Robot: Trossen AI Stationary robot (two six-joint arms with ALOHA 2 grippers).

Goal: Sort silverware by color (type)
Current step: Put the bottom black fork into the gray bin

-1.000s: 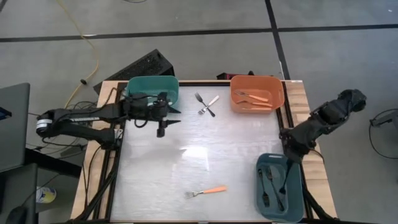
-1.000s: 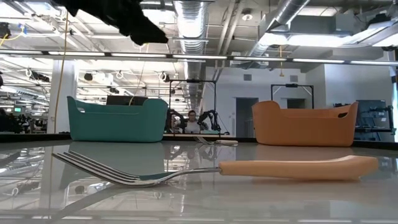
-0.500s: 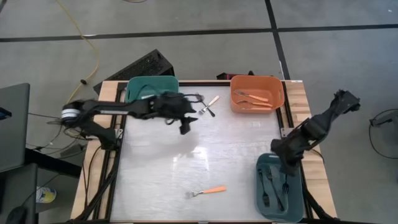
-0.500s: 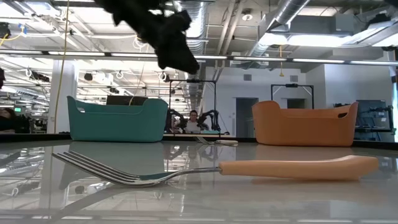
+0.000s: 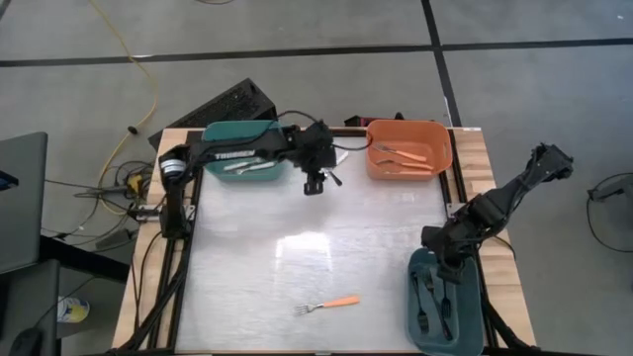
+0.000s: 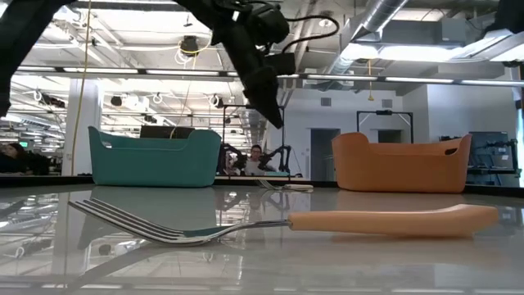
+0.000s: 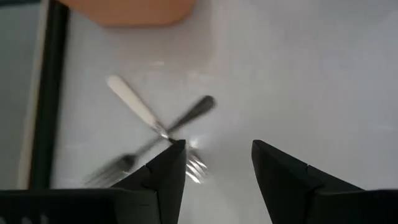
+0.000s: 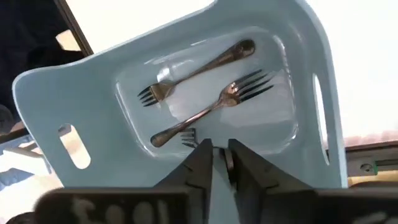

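Note:
Two forks lie crossed near the table's far edge, one white-handled (image 7: 132, 104) and one dark-handled (image 7: 194, 112). My left gripper (image 7: 217, 167) hangs part open well above them, tipped down, touching nothing (image 5: 315, 182). An orange-handled fork (image 5: 329, 304) lies flat near the front edge. My right gripper (image 5: 446, 271) hovers low over the blue-grey bin (image 5: 471, 314), fingers almost together (image 8: 220, 157) on a dark fork (image 8: 186, 138). Two more dark forks (image 8: 211, 111) lie on that bin's floor. My right gripper comes from above, slanting down into the blue-grey bin. A thin grey piece (image 8: 229, 163) shows in the narrow gap between its two fingers, and the fork's tines (image 8: 186, 139) stick out beside one finger, low over the bin's floor. The fingers hide the rest.
A teal bin (image 5: 226, 136) with white-handled forks stands at the far left, next to my left arm. An orange bin (image 5: 439, 148) with orange-handled forks stands at the far right. The wide middle of the white table (image 5: 297, 247) is bare.
My left gripper has swung from in front of the teal bin toward the table's right, along the far edge, to the crossed forks, and has tipped downward. My right gripper has sunk with the dark fork toward the blue-grey bin.

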